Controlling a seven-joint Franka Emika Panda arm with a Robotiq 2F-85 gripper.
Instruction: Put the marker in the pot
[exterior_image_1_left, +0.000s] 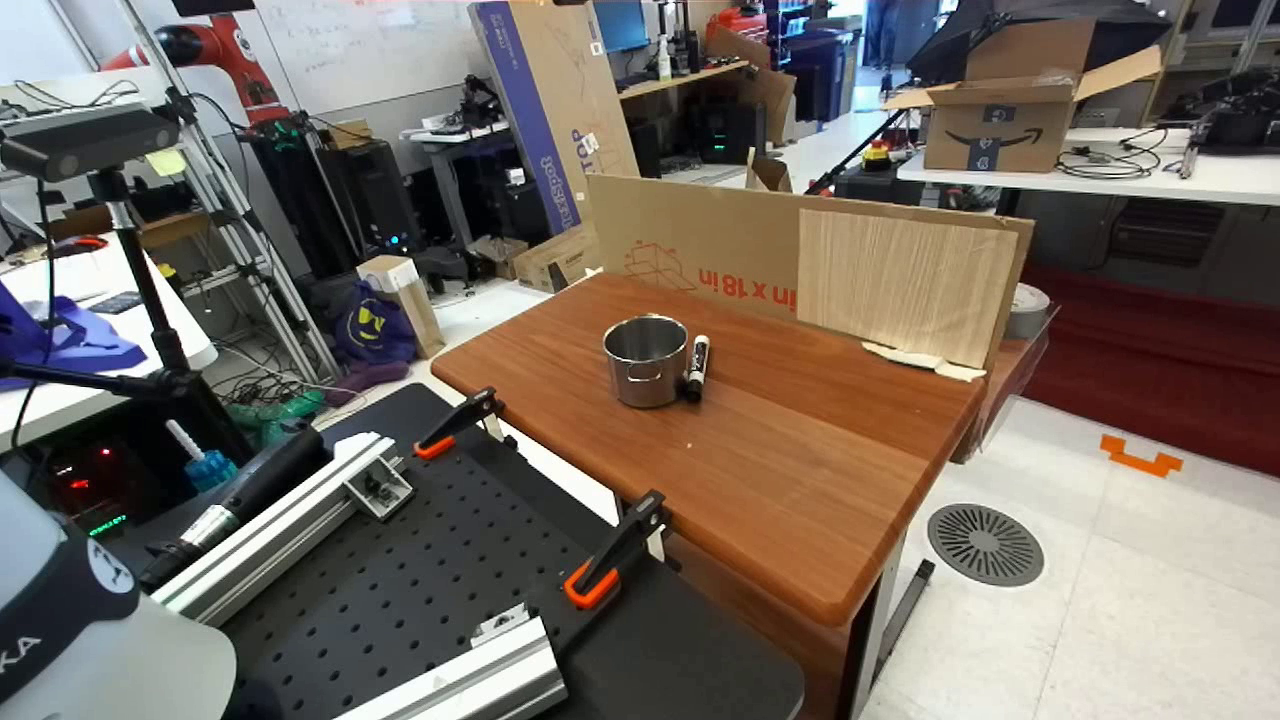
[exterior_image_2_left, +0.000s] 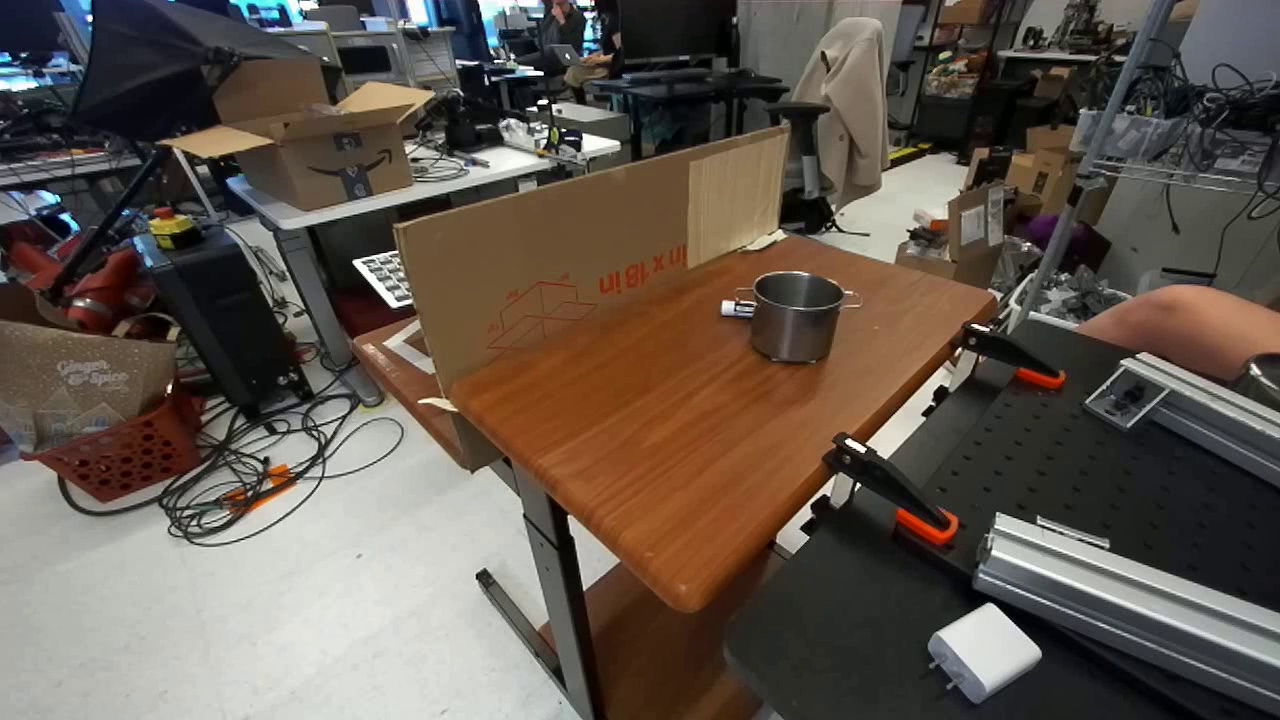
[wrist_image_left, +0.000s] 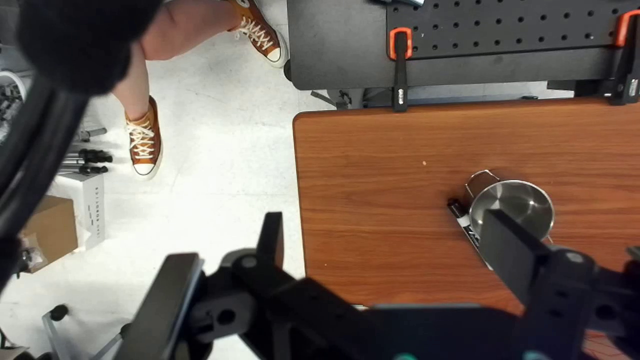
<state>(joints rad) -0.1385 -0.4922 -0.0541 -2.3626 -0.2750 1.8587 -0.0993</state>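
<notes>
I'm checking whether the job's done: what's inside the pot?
In the wrist view, only bare shiny metal shows inside the pot; the marker lies outside, beside it. The end effector hides part of the interior there.

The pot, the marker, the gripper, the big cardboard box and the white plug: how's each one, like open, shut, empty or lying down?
Pot: upright, no lid, nothing seen inside
Marker: lying on its side beside the pot, cap on
Gripper: open, holding nothing
Big cardboard box: flaps open
White plug: unplugged, prongs bare
</notes>
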